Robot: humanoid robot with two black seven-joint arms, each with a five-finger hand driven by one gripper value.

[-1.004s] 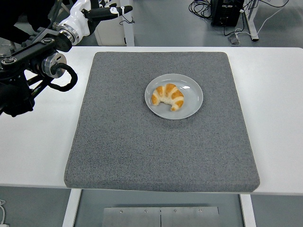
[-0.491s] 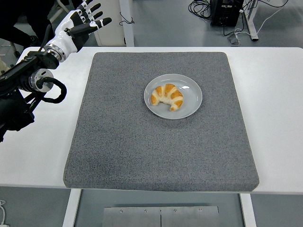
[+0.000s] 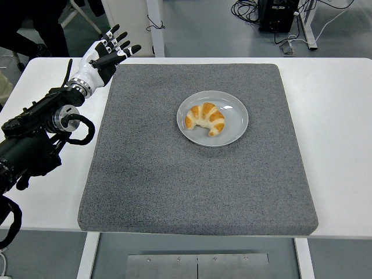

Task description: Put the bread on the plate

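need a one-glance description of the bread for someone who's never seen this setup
A large grey mat covers the middle of the white table. Slightly up from its centre sits a round pale grey plate, the only dish there. The bread is the golden-brown croissant on the plate's left half, curved with its ends pointing toward the near edge.

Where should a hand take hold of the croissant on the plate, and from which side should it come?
Probably from above, at the thick middle of the croissant. It lies flat on the grey plate, curved, with both tips pointing toward the near edge. Fingers on either side of the arch's widest part should hold better than on a thin tip. The left hand is open, off to the left.
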